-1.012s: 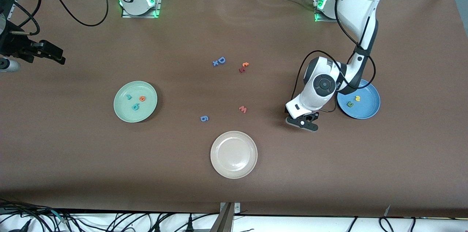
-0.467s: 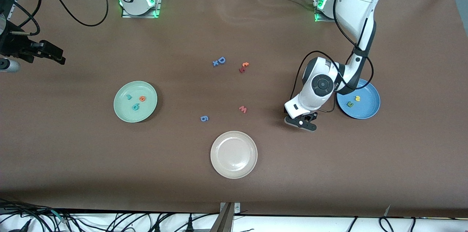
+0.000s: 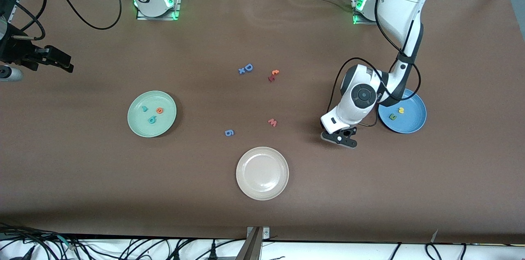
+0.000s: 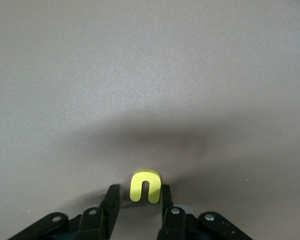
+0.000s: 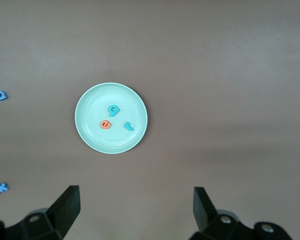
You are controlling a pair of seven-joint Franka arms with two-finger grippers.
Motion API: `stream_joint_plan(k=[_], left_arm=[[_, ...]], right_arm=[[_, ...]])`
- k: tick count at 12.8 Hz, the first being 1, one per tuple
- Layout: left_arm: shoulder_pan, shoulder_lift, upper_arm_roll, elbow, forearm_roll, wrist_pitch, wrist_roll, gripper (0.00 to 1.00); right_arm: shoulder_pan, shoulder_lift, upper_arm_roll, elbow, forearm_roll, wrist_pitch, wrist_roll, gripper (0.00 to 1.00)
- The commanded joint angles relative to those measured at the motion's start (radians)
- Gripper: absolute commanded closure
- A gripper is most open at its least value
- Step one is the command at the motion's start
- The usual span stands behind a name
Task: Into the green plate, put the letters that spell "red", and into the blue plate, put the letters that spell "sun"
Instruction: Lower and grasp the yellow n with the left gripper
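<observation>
A yellow arch-shaped letter (image 4: 145,186) lies on the brown table between the fingers of my left gripper (image 4: 140,189). One finger touches it and a small gap is left at the other. In the front view the left gripper (image 3: 339,137) is low over the table beside the blue plate (image 3: 412,122), which holds a yellow "s" (image 3: 401,110) and a green arch letter (image 3: 392,117). The green plate (image 3: 141,122) holds a teal "r" (image 3: 144,108), an orange "e" (image 3: 159,110) and a teal "d" (image 3: 152,119). My right gripper (image 3: 61,64) waits open, high at the right arm's end of the table.
A beige-white plate (image 3: 262,173) sits nearest the front camera. Loose letters lie mid-table: a blue "9" (image 3: 229,132), a pink "w" (image 3: 272,122), a blue "D" with an "x" (image 3: 246,69) and an orange and red pair (image 3: 273,74).
The left gripper's fingers have drawn in around the yellow arch letter. The left arm shifted only slightly, and the right arm has not moved.
</observation>
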Motion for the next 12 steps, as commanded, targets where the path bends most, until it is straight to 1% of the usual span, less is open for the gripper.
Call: stream_joint_plan(k=[1,2,5,6,7,9,10,12], left_arm=[[-0.012,0.016,0.011,0.017,-0.001,0.004,0.017,0.70],[-0.012,0.014,0.011,0.019,0.009,0.004,0.017,0.71],[-0.011,0.010,0.011,0.017,0.030,0.004,0.017,0.80],[-0.009,0.007,0.013,0.019,0.030,0.004,0.021,0.85],[-0.009,0.002,0.027,0.019,0.030,0.004,0.055,0.85],[0.003,-0.016,0.039,0.019,0.017,0.002,0.183,0.85],[0.015,-0.027,0.059,0.019,0.012,0.002,0.230,0.85],[0.032,-0.068,0.073,0.008,0.013,-0.018,0.267,0.85]], right_arm=[[0.001,0.013,0.002,0.027,-0.020,-0.015,-0.010,0.00],[0.001,0.013,0.002,0.027,-0.020,-0.015,-0.010,0.00],[0.001,0.013,0.002,0.027,-0.020,-0.015,-0.010,0.00],[0.001,0.013,0.002,0.027,-0.020,-0.015,-0.010,0.00],[0.001,0.013,0.003,0.027,-0.026,-0.015,-0.010,0.00],[0.001,0.013,0.003,0.027,-0.026,-0.015,-0.010,0.00],[0.001,0.013,0.003,0.027,-0.026,-0.015,-0.010,0.00],[0.001,0.013,0.003,0.027,-0.026,-0.017,-0.010,0.00]])
